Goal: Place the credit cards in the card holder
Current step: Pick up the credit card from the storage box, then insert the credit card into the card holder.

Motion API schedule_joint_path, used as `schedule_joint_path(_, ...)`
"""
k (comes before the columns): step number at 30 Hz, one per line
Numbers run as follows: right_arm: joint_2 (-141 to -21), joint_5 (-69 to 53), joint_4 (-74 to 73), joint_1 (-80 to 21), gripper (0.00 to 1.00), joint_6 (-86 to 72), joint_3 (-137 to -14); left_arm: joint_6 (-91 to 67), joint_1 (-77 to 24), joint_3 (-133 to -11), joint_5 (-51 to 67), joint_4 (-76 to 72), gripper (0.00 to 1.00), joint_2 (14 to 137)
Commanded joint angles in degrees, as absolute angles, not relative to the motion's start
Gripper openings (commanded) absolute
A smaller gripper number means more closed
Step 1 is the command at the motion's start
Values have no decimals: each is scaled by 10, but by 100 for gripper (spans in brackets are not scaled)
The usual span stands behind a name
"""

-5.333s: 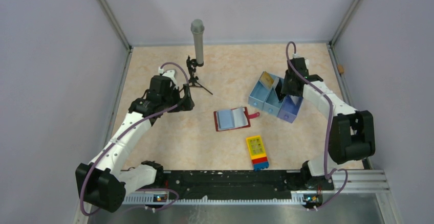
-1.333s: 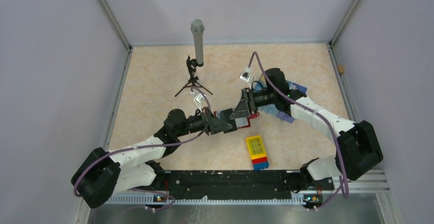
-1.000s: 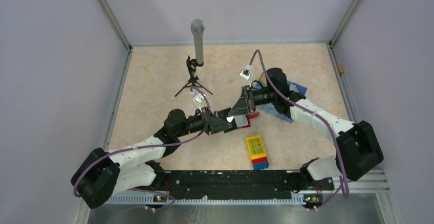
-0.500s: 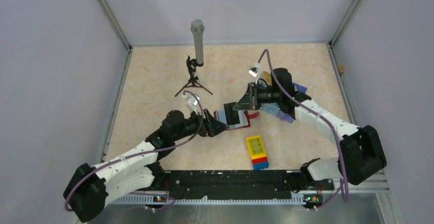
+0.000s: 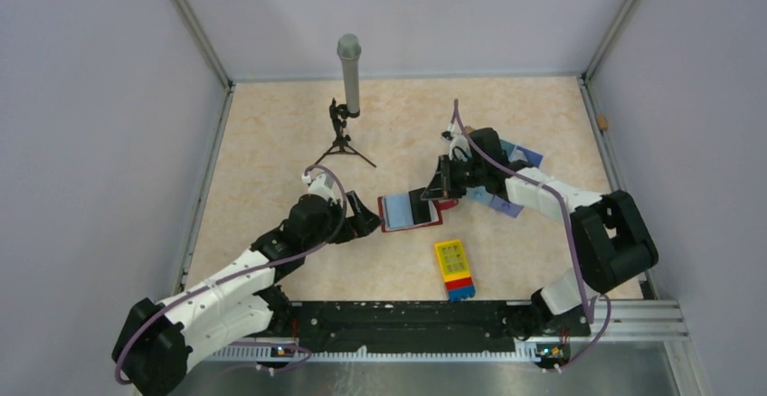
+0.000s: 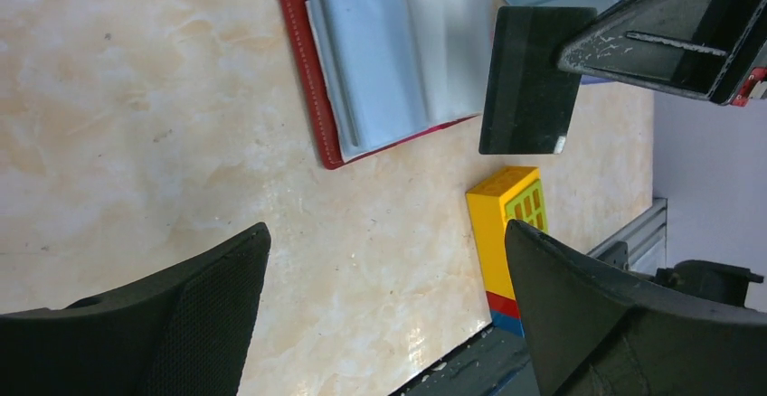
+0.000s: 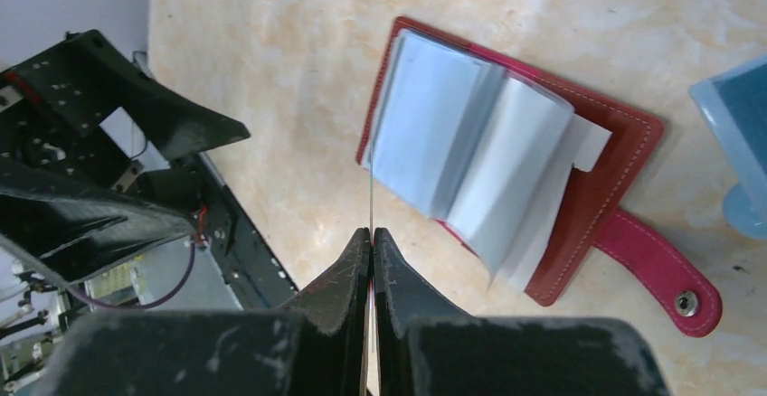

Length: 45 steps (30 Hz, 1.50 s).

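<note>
You've got the dark card pinched in the R gripper, jaws clamped tight on its one edge. In the R wrist view it's edge-on, just a thin line. It hangs over the open card holder, at the right-hand page in the top view; can't tell if it touches the blue-grey pockets. Holder lies flat, approx mid-table, pockets fanned up, red closure tab sticking out to the right. Your L gripper sits just left of the holder, not touching it, jaws spread wide w/ nothing btw them. Yellow, red and blue block is near side of the holder, a bit right, apart from it. Light-blue tray is right of the holder, mostly hidden under the R arm. Grey cylinder on a small tripod stands at the back, a bit left, well apart.
</note>
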State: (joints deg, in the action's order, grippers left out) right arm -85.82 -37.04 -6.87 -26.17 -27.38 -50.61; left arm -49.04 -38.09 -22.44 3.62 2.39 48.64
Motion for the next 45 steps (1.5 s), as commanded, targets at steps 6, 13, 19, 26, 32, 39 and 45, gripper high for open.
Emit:
schedule_joint_path(6,-929,-313,-43,-261,0,-260,-534,-540,-371,-219,18,-53,96,575)
schedule_joint_path(13,-970,-312,-11,-245,0,-281,-544,-522,-361,-266,30,-63,81,665)
schedule_joint_path(19,-981,-343,17,-232,0,-297,-543,-502,-358,-303,39,-64,74,725)
schedule_joint_path(26,-975,-368,41,-220,0,-317,-531,-492,-356,-333,52,-69,68,783)
schedule_joint_path(32,-985,-369,42,-220,0,-313,-529,-493,-355,-342,59,-72,65,812)
schedule_joint_path(39,-997,-368,40,-219,0,-307,-529,-491,-356,-346,61,-72,62,829)
schedule_joint_path(45,-1002,-376,45,-219,0,-310,-528,-489,-355,-353,66,-73,60,842)
